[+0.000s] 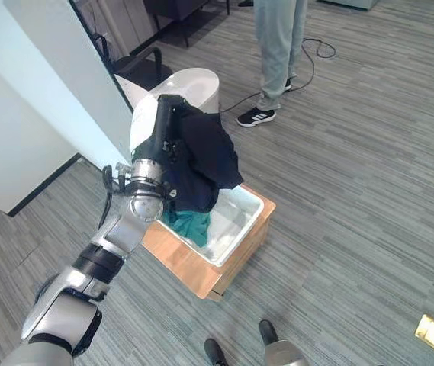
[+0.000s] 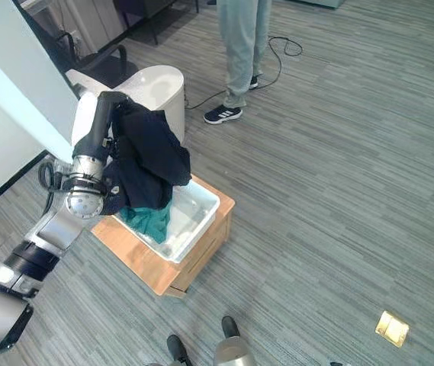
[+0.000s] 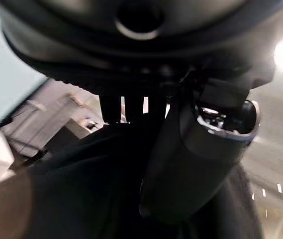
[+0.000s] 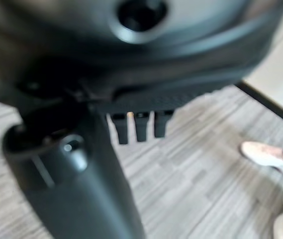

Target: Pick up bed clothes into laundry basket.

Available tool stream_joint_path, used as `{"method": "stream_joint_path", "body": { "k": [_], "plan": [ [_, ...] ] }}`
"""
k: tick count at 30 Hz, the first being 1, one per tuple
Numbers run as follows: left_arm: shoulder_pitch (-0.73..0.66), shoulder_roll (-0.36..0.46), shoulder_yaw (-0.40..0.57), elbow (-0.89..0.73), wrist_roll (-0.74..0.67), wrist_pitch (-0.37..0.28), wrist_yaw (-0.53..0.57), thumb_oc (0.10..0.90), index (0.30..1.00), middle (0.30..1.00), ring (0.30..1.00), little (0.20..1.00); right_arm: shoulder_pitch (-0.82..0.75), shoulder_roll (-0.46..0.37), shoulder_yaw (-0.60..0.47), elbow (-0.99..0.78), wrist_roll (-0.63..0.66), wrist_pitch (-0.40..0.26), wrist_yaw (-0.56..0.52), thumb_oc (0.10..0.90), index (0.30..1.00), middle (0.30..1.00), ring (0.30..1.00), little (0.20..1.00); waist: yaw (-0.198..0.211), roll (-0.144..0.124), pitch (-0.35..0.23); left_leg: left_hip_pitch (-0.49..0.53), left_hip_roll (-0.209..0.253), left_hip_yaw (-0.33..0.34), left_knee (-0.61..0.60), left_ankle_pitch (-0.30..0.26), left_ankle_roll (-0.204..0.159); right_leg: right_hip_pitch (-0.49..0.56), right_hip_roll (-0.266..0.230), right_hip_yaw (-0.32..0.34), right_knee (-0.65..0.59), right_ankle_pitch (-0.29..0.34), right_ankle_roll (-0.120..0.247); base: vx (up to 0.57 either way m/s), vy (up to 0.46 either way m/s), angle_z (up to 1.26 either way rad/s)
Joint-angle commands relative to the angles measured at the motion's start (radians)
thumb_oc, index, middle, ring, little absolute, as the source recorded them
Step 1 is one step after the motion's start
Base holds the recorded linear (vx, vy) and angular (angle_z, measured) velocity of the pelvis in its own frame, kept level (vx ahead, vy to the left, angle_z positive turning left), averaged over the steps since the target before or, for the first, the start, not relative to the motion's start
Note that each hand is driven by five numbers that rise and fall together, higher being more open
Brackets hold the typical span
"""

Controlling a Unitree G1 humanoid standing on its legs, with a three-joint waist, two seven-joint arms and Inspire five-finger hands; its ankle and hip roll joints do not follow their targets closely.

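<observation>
My left hand (image 1: 172, 108) is raised above the laundry basket (image 1: 249, 221), a white tub set on a wooden stand (image 1: 194, 268). A dark navy garment (image 1: 207, 156) hangs from the hand and drapes down over the basket's far left part. In the left wrist view the thumb (image 3: 206, 149) and curled fingers close on the dark cloth (image 3: 81, 194). A teal cloth (image 1: 191, 224) lies inside the basket under the hanging garment. In the right wrist view my right hand (image 4: 71, 184) hangs over the grey floor, holding nothing, its fingers relaxed.
A white rounded stool (image 1: 200, 85) stands just behind the basket, beside a white wall panel (image 1: 49, 84). A person (image 1: 279, 46) in grey trousers and dark shoes stands further back. A small yellow item (image 1: 432, 331) lies on the floor at the lower right.
</observation>
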Motion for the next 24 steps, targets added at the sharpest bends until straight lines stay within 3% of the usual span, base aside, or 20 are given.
{"method": "stream_joint_path", "body": {
  "k": [1, 2, 3, 6, 14, 15, 16, 17, 24],
  "plan": [
    [-0.234, -0.010, 0.060, 0.133, 0.102, -0.006, 0.079, 0.400, 0.300, 0.300, 0.300, 0.300, 0.047, -0.054, 0.017, 0.057, 0.040, 0.004, -0.034, 0.800, 0.900, 0.900, 0.900, 0.900, -0.004, -0.029, -0.072, -0.007, 0.082, 0.017, 0.001, -0.096, -0.066, -0.024, -0.067, 0.014, 0.007, -0.023, 0.120, -0.01, -0.002, -0.19],
    [-0.234, -0.011, 0.059, 0.134, 0.102, -0.006, 0.079, 0.400, 0.300, 0.300, 0.300, 0.300, 0.047, -0.054, 0.017, 0.057, 0.040, 0.004, -0.034, 0.800, 0.900, 0.900, 0.900, 0.900, -0.003, -0.029, -0.072, -0.007, 0.082, 0.018, 0.001, -0.096, -0.066, -0.024, -0.067, 0.014, 0.007, -0.023, 0.120, -0.04, -0.005, -0.21],
    [-0.248, -0.006, 0.024, 0.259, 0.151, 0.021, 0.074, 0.400, 0.300, 0.300, 0.300, 0.300, 0.043, -0.059, 0.016, 0.059, 0.051, -0.004, -0.038, 0.800, 0.900, 0.900, 0.900, 0.900, -0.013, -0.030, -0.062, -0.018, 0.083, 0.020, 0.001, -0.094, -0.066, -0.040, -0.066, 0.017, 0.010, -0.017, 0.122, -0.04, -0.002, -0.15],
    [-0.247, -0.017, -0.010, 0.396, 0.184, 0.047, 0.058, 0.400, 0.300, 0.300, 0.300, 0.300, 0.037, -0.066, 0.016, 0.070, 0.059, -0.004, -0.046, 0.800, 0.900, 0.900, 0.900, 0.900, -0.020, -0.032, -0.049, -0.040, 0.081, 0.022, 0.001, -0.090, -0.065, -0.069, -0.065, 0.018, 0.011, -0.009, 0.127, -0.04, -0.001, -0.02],
    [-0.241, -0.107, -0.057, 0.626, 0.207, 0.068, 0.038, 0.400, 0.300, 0.300, 0.300, 0.300, 0.012, -0.052, 0.048, 0.083, 0.078, -0.017, -0.054, 0.800, 0.900, 0.900, 0.900, 0.900, -0.020, -0.047, -0.030, -0.100, 0.079, 0.016, 0.001, -0.077, -0.064, -0.128, -0.066, 0.006, 0.012, 0.005, 0.131, -0.04, -0.006, -0.02],
    [-0.232, -0.140, -0.064, 0.690, 0.211, 0.071, 0.023, 0.551, 0.526, 0.526, 0.526, 0.526, 0.003, -0.051, 0.058, 0.082, 0.080, -0.019, -0.057, 0.800, 0.900, 0.900, 0.900, 0.900, -0.019, -0.053, -0.027, -0.106, 0.079, 0.013, 0.001, -0.076, -0.065, -0.134, -0.064, 0.004, 0.012, 0.006, 0.130, -0.04, -0.019, 0.03],
    [-0.224, -0.159, -0.067, 0.710, 0.209, 0.069, 0.010, 0.660, 0.691, 0.691, 0.691, 0.691, -0.002, -0.051, 0.064, 0.080, 0.080, -0.020, -0.056, 0.800, 0.900, 0.900, 0.900, 0.900, -0.020, -0.057, -0.028, -0.108, 0.080, 0.013, 0.001, -0.075, -0.065, -0.135, -0.064, 0.001, 0.012, 0.006, 0.130, -0.02, -0.014, 0.03],
    [-0.224, -0.160, -0.067, 0.711, 0.209, 0.068, 0.010, 0.800, 0.900, 0.900, 0.900, 0.900, -0.002, -0.051, 0.064, 0.081, 0.080, -0.020, -0.055, 0.800, 0.900, 0.900, 0.900, 0.900, -0.020, -0.057, -0.028, -0.109, 0.080, 0.012, 0.001, -0.075, -0.065, -0.136, -0.064, 0.001, 0.012, 0.006, 0.130, -0.01, -0.008, 0.03],
    [-0.158, -0.248, -0.045, 0.645, 0.113, 0.013, 0.001, 0.800, 0.900, 0.900, 0.900, 0.900, -0.006, -0.049, 0.091, 0.048, 0.067, -0.030, -0.049, 0.800, 0.900, 0.900, 0.900, 0.900, -0.008, -0.077, -0.033, -0.093, 0.078, 0.008, 0.001, -0.082, -0.064, -0.120, -0.062, -0.007, 0.010, 0.005, 0.127, 0.00, 0.000, 0.03]
  ]
}}
